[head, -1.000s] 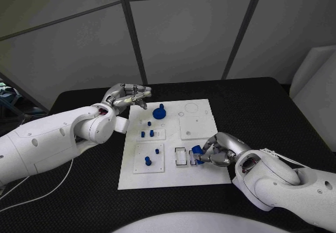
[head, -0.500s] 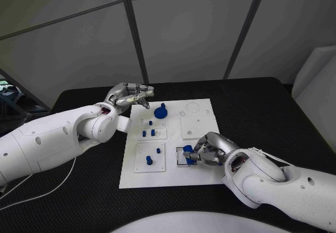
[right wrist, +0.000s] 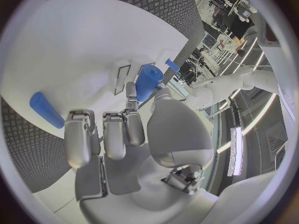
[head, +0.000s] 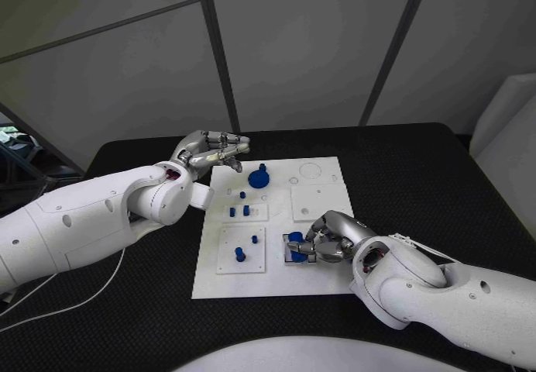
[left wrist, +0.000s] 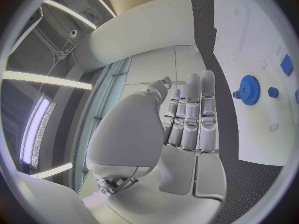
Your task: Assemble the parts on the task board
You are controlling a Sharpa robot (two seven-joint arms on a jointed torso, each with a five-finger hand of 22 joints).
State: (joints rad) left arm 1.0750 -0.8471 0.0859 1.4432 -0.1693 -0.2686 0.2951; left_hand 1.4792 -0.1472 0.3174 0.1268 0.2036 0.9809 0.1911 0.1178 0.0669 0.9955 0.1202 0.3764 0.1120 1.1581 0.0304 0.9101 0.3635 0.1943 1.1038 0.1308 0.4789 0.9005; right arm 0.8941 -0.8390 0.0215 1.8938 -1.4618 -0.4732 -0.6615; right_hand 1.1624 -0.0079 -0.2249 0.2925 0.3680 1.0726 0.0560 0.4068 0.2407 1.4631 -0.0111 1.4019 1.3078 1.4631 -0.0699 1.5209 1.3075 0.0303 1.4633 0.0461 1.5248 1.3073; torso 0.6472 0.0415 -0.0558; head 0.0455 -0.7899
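The white task board [head: 318, 275] lies mid-table. My right hand [head: 333, 243] rests low over its near middle and pinches a blue cylindrical part [head: 296, 239] between thumb and finger. The right wrist view shows that part [right wrist: 148, 81] beyond the fingers of my right hand [right wrist: 127, 134], just above two framed slots [right wrist: 120, 76]. Another blue part [right wrist: 45, 109] lies flat near the board's edge. My left hand [head: 212, 151] hovers off the board's far left corner, fingers mostly extended, holding nothing. A blue gear [head: 258, 179] stands nearby, and the left wrist view shows the gear [left wrist: 249, 89] past my left hand [left wrist: 184, 124].
Small blue pegs [head: 238, 211] stand in the board's left middle plate, and more pegs [head: 238, 254] in the near left plate. Black table [head: 424, 178] surrounds the board. A white block [head: 508, 147] stands at the table's right side.
My right hand has carried the blue part leftward from beside the right slot to over the framed slots. My left hand has barely moved.
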